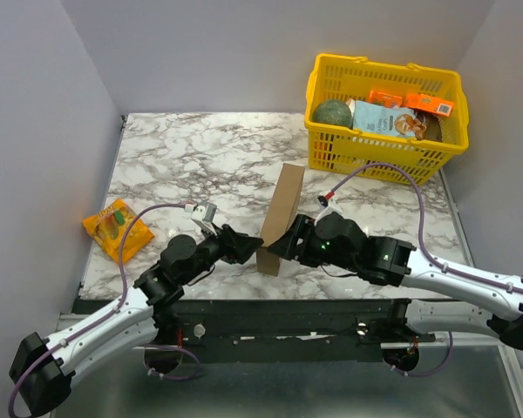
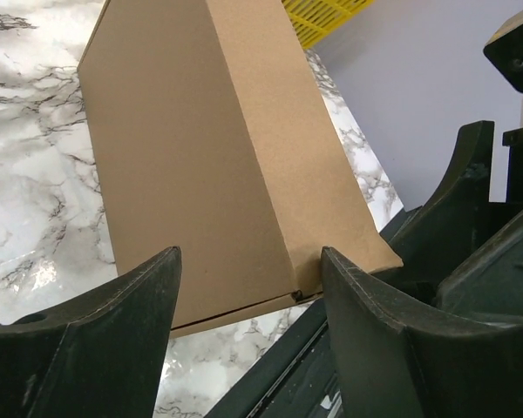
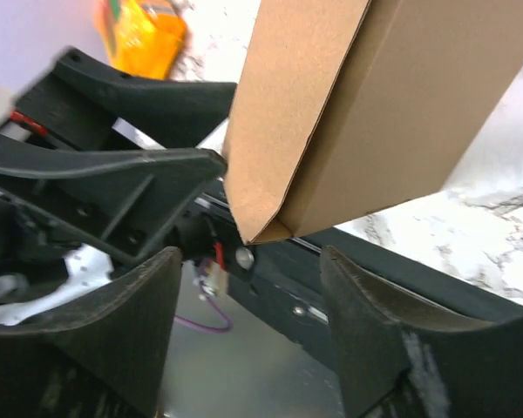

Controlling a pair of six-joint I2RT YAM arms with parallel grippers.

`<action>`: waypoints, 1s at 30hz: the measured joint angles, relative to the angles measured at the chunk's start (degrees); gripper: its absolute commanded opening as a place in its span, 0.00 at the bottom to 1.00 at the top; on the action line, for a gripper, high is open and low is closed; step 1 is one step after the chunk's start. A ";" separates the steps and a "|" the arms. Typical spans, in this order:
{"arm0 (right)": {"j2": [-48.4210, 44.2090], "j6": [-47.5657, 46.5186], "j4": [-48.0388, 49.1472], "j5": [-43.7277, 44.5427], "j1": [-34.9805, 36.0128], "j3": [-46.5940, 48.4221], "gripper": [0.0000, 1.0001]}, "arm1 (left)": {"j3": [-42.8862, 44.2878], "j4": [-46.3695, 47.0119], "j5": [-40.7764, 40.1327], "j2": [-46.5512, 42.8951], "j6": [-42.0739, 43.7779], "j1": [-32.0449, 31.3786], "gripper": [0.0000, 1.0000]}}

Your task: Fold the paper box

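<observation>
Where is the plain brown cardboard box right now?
In the top view the brown cardboard box stands on edge near the marble table's front middle, its near end between the left gripper and right gripper.

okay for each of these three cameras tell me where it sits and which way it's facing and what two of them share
Top external: above and behind the arms, looking down over the table, paper box and yellow basket; both arms show.
Left wrist: on the left arm, looking past its own jaws at the paper box.
Right wrist: on the right arm, looking past its own jaws at the box's near end and the left arm's jaws.
Shared: top external and right wrist both show the orange packet.
</observation>
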 measured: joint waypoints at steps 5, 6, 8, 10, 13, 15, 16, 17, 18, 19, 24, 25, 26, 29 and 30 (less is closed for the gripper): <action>-0.85 3.28 2.38 1.01 -0.48 -0.57 0.63 | -0.70 0.09 0.17 -1.01 -0.31 0.00 0.72; -0.72 3.61 2.67 1.09 -0.61 -0.57 0.62 | -0.76 -0.02 0.17 -1.20 -0.39 0.00 0.72; -0.39 4.11 3.02 1.22 -0.83 -0.57 0.62 | -0.76 -0.39 0.24 -1.51 -0.44 0.00 0.72; 0.02 4.52 3.26 1.31 -0.87 -0.57 0.61 | -0.85 -0.85 0.31 -1.97 -0.46 0.00 0.72; 0.61 5.25 3.43 1.38 -0.98 -0.70 0.59 | -0.92 -1.44 0.31 -2.56 -0.46 0.00 0.71; 0.83 5.62 3.63 1.40 -1.14 -0.72 0.58 | -0.98 -1.64 0.33 -2.80 -0.48 0.00 0.71; 1.07 5.88 3.72 1.40 -1.18 -0.72 0.58 | -1.01 -1.75 0.33 -2.89 -0.48 0.00 0.71; 1.29 6.05 3.89 1.40 -1.18 -0.72 0.58 | -1.01 -1.81 0.33 -2.95 -0.48 0.00 0.71; 1.40 6.25 3.93 1.44 -1.22 -0.72 0.58 | -1.01 -1.86 0.31 -2.99 -0.48 0.00 0.71; 1.40 6.43 3.89 1.53 -1.22 -0.72 0.58 | -1.01 -1.86 0.33 -2.99 -0.48 0.00 0.71; 1.33 6.40 2.40 2.82 -1.20 -0.04 0.58 | -1.01 -1.88 0.39 -3.06 -0.55 0.00 0.70; 1.22 6.40 1.90 3.19 -1.20 0.15 0.57 | -1.01 -1.90 0.42 -3.04 -0.59 0.00 0.70; 0.96 6.40 1.29 3.67 -1.22 0.22 0.57 | -1.01 -1.90 0.44 -3.06 -0.59 0.00 0.70; 0.31 6.36 -0.33 4.70 -1.22 0.22 0.58 | -1.01 -1.92 0.44 -3.04 -0.61 0.00 0.70; 0.28 6.36 -0.52 5.03 -1.25 0.22 0.58 | -1.01 -1.92 0.44 -3.04 -0.61 0.00 0.70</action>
